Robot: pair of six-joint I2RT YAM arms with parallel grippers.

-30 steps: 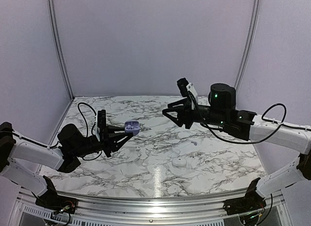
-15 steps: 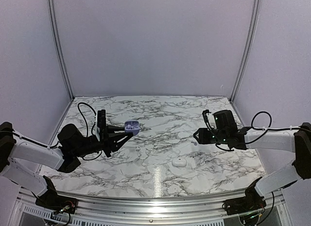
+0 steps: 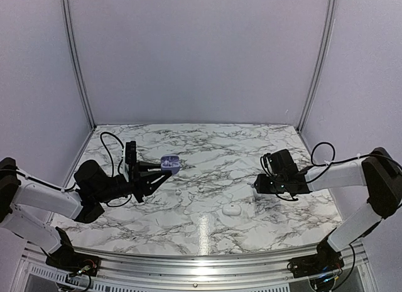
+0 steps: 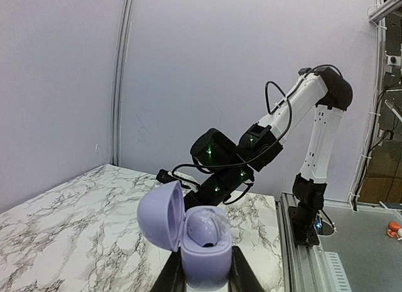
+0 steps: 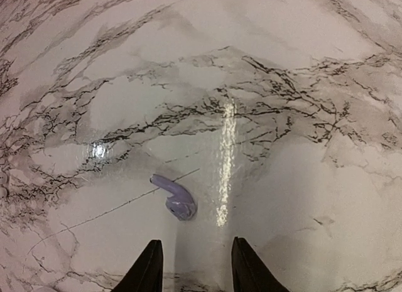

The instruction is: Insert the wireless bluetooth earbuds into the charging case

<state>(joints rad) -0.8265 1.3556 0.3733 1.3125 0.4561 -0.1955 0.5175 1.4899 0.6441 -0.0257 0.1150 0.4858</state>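
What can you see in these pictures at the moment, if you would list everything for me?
lilac charging case: one, lilac, lid open, held above the table
white charging case: one, white, lying on the table at front centre-right
lilac earbud: one, lilac, lying on the table just ahead of the right gripper's fingers
small whitish items: two, on the table between the two cases; too small to identify
table: one, white marble with grey veins
left gripper: one, black, clamped on the lilac charging case
right gripper: one, black, open, low over the table
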